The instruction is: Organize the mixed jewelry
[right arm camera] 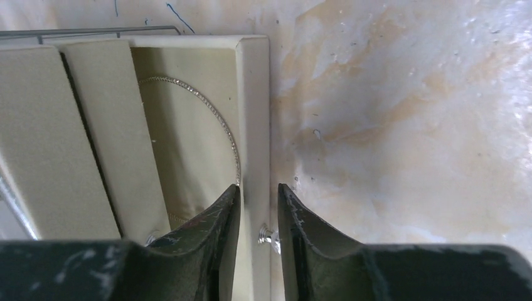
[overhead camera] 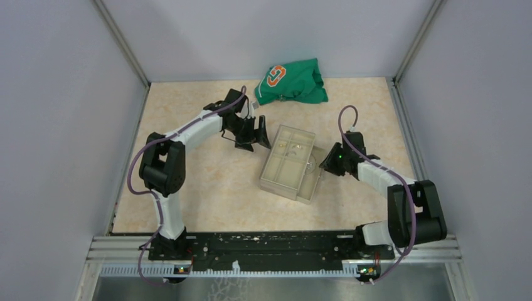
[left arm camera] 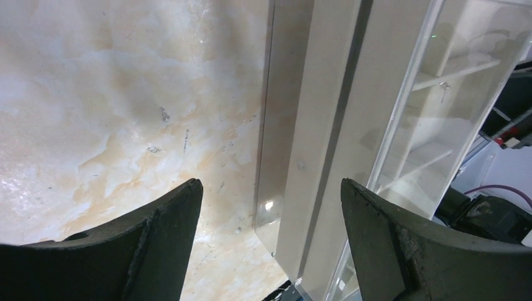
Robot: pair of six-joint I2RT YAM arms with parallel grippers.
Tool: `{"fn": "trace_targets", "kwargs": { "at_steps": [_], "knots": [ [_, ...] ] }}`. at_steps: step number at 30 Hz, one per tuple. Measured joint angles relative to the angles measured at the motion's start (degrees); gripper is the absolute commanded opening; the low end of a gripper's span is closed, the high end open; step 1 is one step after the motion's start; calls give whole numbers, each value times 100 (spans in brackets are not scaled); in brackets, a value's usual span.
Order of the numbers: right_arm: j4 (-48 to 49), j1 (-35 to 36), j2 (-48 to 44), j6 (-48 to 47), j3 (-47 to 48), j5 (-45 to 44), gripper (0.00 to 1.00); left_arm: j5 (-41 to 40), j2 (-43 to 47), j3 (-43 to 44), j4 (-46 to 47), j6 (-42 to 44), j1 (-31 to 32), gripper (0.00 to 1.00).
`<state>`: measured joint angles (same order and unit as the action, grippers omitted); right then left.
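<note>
Right gripper (right arm camera: 258, 188): jaws parted by a narrow gap and clamped on nothing; the fingertips sit just above the outer rim of the clear box (right arm camera: 253, 94); that rim runs straight ahead from between them
Stud (right arm camera: 268, 237): a tiny silvery piece deep in the gap between the right gripper's fingers, close against the finger on the table side; whether it touches that finger cannot be told
Hoop (right arm camera: 219, 122): a large fine wire loop lying flat in the box compartment just ahead of the right gripper, on the inner side of the rim; its arc curves from the far end of the compartment back to the tip of the inner finger (right arm camera: 213, 232); its near part is hidden under that finger
Left gripper (left arm camera: 271, 182): jaws spread wide, holding nothing; it hangs at the opposite side of the box from the right gripper; the box's near wall and corner show ahead, between the two fingers; contact with the box cannot be told
Earring (left arm camera: 444, 88): a small silvery bit inside a compartment, ahead of the left gripper and beyond its inner finger, seen through the clear wall
Small pieces (overhead camera: 290, 149): a few tiny silvery bits in a far compartment, between the two grippers in the top view
Table (right arm camera: 408, 125): pale marbled surface to the outer side of the right gripper
Green cloth (overhead camera: 292, 81): crumpled, beyond the left gripper, well apart from the box
</note>
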<state>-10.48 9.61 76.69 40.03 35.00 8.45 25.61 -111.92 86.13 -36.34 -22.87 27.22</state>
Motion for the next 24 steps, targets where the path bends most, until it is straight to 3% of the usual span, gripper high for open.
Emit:
{"fn": "trace_targets", "kwargs": {
  "at_steps": [6,24],
  "knots": [
    [136,-2,459,-109,118,238,0,157,-44,118,-11,4,37,87],
    [-739,267,459,-485,669,-232,0,247,-575,654,-44,44,155,87]
  ]
}}
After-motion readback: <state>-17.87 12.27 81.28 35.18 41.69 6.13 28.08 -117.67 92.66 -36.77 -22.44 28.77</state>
